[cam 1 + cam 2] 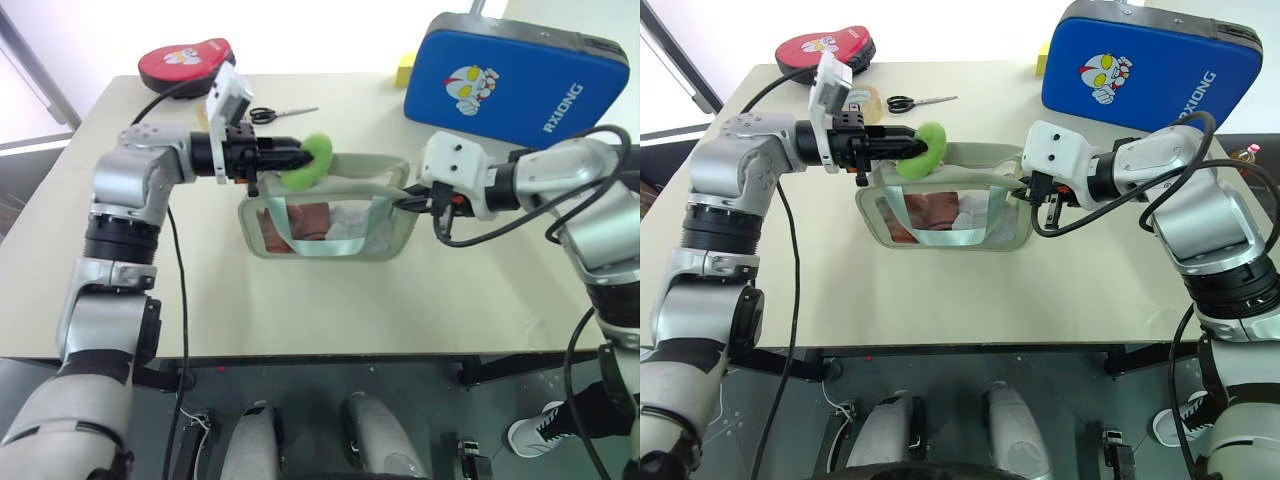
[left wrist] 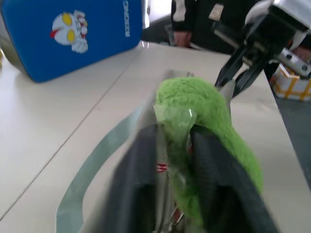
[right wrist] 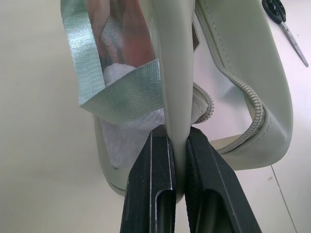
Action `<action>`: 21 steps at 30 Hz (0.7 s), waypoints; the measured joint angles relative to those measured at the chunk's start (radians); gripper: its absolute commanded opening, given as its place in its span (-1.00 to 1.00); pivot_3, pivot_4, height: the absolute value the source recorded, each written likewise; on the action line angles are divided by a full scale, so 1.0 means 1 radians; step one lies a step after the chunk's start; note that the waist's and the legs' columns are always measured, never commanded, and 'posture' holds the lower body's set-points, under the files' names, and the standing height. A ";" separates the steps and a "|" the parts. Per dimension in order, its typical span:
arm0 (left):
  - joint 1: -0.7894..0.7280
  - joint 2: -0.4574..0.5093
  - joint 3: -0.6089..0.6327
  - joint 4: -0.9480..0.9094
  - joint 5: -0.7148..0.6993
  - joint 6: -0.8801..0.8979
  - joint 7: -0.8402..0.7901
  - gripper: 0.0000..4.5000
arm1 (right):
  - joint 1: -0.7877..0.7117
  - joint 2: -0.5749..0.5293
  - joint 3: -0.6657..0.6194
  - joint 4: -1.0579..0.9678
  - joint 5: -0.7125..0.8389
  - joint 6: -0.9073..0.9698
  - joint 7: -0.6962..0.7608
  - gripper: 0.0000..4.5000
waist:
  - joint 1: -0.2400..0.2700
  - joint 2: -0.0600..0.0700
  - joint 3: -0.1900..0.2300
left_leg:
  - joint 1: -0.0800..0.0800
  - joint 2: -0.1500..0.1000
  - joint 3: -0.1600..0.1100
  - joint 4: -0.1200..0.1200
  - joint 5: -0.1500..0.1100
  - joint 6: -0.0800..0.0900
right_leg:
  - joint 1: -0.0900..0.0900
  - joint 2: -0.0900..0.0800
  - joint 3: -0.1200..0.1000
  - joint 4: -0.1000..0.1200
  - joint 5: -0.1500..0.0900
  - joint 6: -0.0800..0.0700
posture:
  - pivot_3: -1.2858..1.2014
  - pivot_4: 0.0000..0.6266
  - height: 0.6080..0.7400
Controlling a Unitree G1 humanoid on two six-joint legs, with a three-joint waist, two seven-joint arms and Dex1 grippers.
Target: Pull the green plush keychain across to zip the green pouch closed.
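Observation:
The green pouch [image 1: 330, 238] lies in the middle of the table with its clear window up, red and white contents showing through it. Its zipper [image 3: 233, 80] lies open along the top edge. The green plush keychain [image 1: 314, 163] sits at the pouch's left top corner, and my left gripper [image 1: 292, 158] reaches in from the left, shut on it. In the left wrist view the black fingers [image 2: 141, 184] pinch the fuzzy charm [image 2: 214, 116]. My right gripper [image 1: 408, 203] is shut on the pouch's right end, clamping its pale green rim [image 3: 176, 87].
A big blue cartoon pad [image 1: 515, 80] leans at the back right, with a small yellow block [image 1: 405, 68] beside it. A red pad [image 1: 185, 62] lies at the back left. Black scissors [image 1: 275, 115] and a tape roll [image 1: 865, 98] rest behind my left hand.

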 measured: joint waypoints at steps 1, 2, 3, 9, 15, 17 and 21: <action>-0.004 0.001 -0.002 0.011 0.007 -0.002 -0.001 0.32 | 0.000 0.000 0.000 0.000 -0.001 0.000 0.000 -1.00 | 0.001 0.000 0.000 | 0.000 0.000 0.000 0.000 0.000 0.000 | 0.000 0.000 0.000 0.000 0.000 0.000 | 0.03 -0.52 0.96; -0.009 0.004 -0.004 0.014 0.014 -0.008 -0.001 0.56 | 0.000 0.000 0.000 0.000 -0.002 0.000 -0.001 -1.00 | 0.001 0.000 0.000 | 0.000 0.000 0.000 0.000 0.000 0.000 | 0.000 0.000 0.000 0.000 0.000 0.000 | 0.03 -0.52 0.96; -0.016 0.008 -0.006 0.016 0.020 -0.015 -0.001 0.81 | 0.000 0.000 0.000 0.000 -0.002 0.001 -0.003 -1.00 | 0.002 0.000 0.000 | 0.000 0.000 0.000 0.000 0.000 0.000 | 0.000 0.000 0.000 0.000 0.000 0.000 | 0.03 -0.52 0.96; -0.038 0.066 -0.002 0.054 0.038 -0.043 -0.026 0.98 | 0.001 0.002 0.000 -0.001 -0.003 0.000 -0.010 -1.00 | 0.000 0.000 0.000 | 0.000 0.000 0.000 0.000 0.000 0.000 | 0.000 0.000 0.000 0.000 0.000 0.000 | 0.03 -0.52 0.96; -0.076 0.166 0.075 0.114 0.034 -0.066 -0.048 0.98 | 0.001 0.010 0.000 0.005 -0.014 -0.002 -0.020 -1.00 | 0.001 0.000 0.000 | 0.000 0.000 0.000 0.000 0.000 0.000 | 0.000 0.000 0.000 0.000 0.000 0.000 | 0.03 -0.52 0.96; -0.065 0.179 0.096 0.107 0.029 -0.068 -0.056 0.98 | 0.000 0.014 0.000 0.011 -0.016 -0.003 -0.022 -1.00 | 0.001 0.000 0.000 | 0.000 0.000 0.000 0.000 0.000 0.000 | 0.000 0.000 0.000 0.000 0.000 0.000 | 0.03 -0.52 0.96; 0.102 0.218 0.140 -0.031 -0.043 -0.054 -0.125 0.98 | -0.002 0.025 0.002 0.016 -0.020 -0.003 -0.022 -1.00 | -0.003 0.000 0.000 | 0.001 0.001 0.001 -0.001 0.000 0.000 | 0.000 0.000 0.000 0.001 0.000 0.000 | 0.03 -0.52 0.96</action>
